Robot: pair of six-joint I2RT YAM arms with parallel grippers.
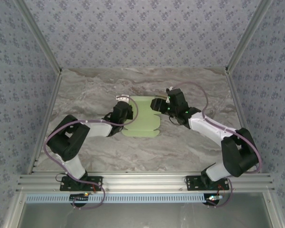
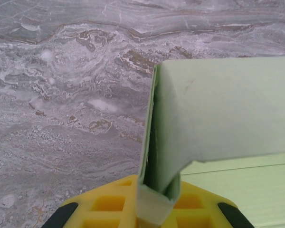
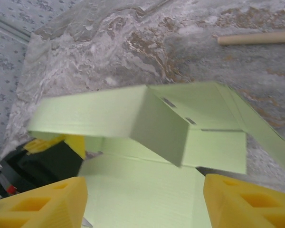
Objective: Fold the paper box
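Standing by the grey-veined marble table [image 1: 85, 95], I see the paper box, a pale light-green sheet of thin card with creases and tabs [image 1: 142, 118], lying flat at the middle between the two arms. Its left-hand panel is lifted off the surface. The left gripper [image 1: 125, 113] sits at that left edge with its yellow fingers pinched tight on the raised card, and its wrist camera shows the flap [image 2: 228, 109] standing up out of the clamp.

The right gripper [image 1: 157, 103] is at the opposite, right-hand edge with its fingers spread wide and nothing between them. In its own camera the flat part of the sheet [image 3: 147, 190] lies just ahead and below. The lifted panel crosses the view beyond, with two small slots showing in the card past it.

So the card lies to the left of the free gripper, and the crease appears to run away from the bases. To my eye the right arm is the nearer one to take the right-hand panel. A thin tan wooden stick [image 3: 256, 38] lies well apart on the marble
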